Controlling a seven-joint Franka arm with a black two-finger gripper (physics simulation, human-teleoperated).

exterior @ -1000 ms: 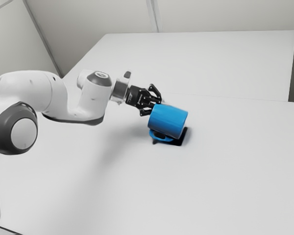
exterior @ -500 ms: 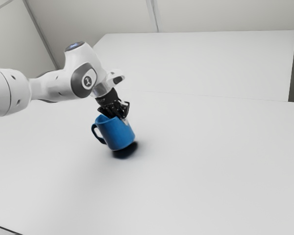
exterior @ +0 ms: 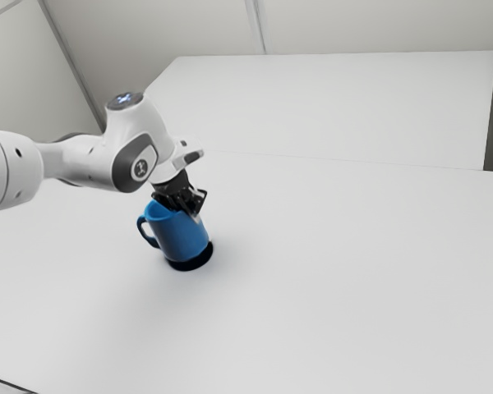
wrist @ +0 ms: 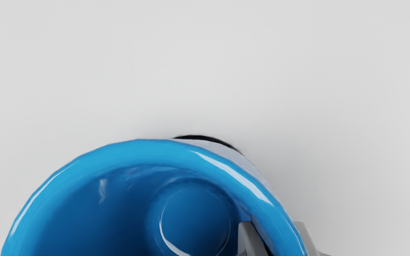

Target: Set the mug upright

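Wrist view: the hand (wrist: 273,227) is clamped on the mug's wall, one finger (wrist: 246,236) inside the blue mug (wrist: 148,153) and the other finger (wrist: 304,233) outside it. Most of the job looks done: in the exterior view the mug stands mouth up beneath the hand, though its top leans toward the exterior view's left, on the side where its handle (exterior: 146,233) sticks out. What seems left is to take out that lean, settle the base flat on the table (exterior: 345,271) and then let go.

Around the base, a very dark shadow (exterior: 191,260) blurs into the lower edge, so I can't tell whether the mug touches the table or hangs just above it. The inner finger is hidden by the mug in the exterior view, and the near part of the mug's mouth is cut off in the wrist view.
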